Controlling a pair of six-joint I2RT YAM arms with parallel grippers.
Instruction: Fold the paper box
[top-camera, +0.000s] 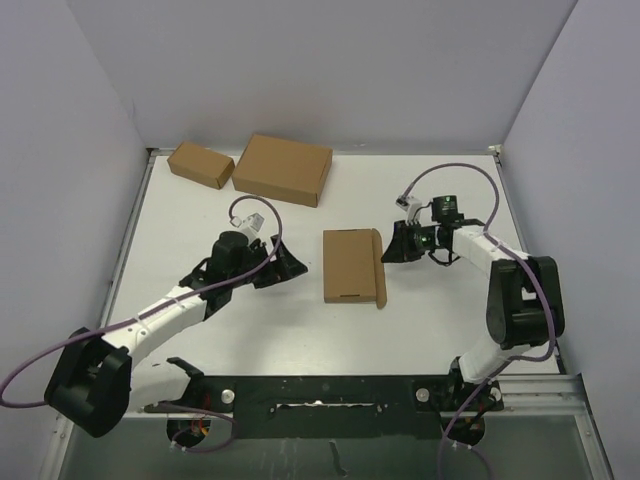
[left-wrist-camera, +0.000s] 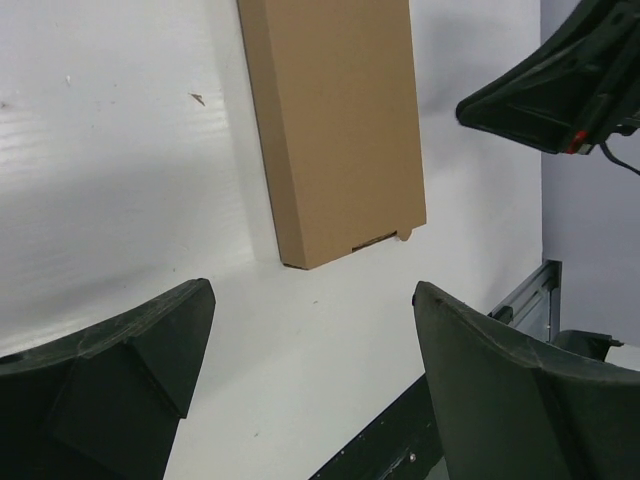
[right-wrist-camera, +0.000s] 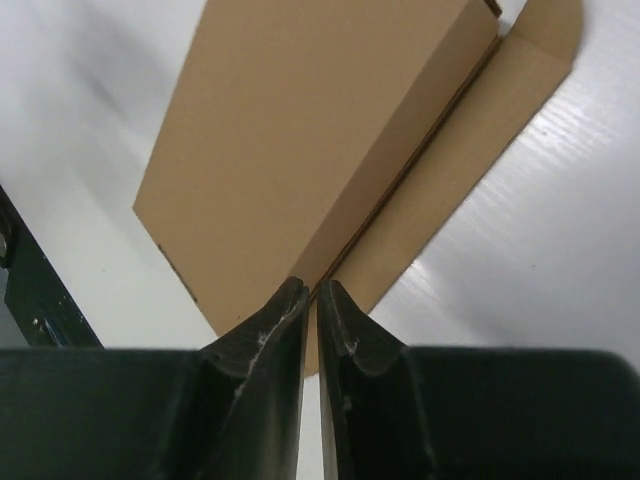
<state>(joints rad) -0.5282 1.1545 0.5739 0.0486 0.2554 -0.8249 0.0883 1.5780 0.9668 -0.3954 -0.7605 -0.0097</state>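
Observation:
The paper box (top-camera: 350, 264) lies flat and closed at the table's middle, a thin brown mailer with one long flap (top-camera: 379, 268) spread out on its right side. It also shows in the left wrist view (left-wrist-camera: 335, 120) and the right wrist view (right-wrist-camera: 310, 130). My left gripper (top-camera: 284, 267) is open and empty, just left of the box, its jaws apart over bare table (left-wrist-camera: 312, 290). My right gripper (top-camera: 390, 250) is shut with nothing between the fingers (right-wrist-camera: 313, 290). Its tips sit at the edge of the spread flap (right-wrist-camera: 470, 150), on the box's right.
A larger thick cardboard box (top-camera: 283, 169) and the smallest cardboard box (top-camera: 200, 164) stand at the back left. A black mounting rail (top-camera: 330, 392) runs along the near edge. Grey walls close in the table on three sides.

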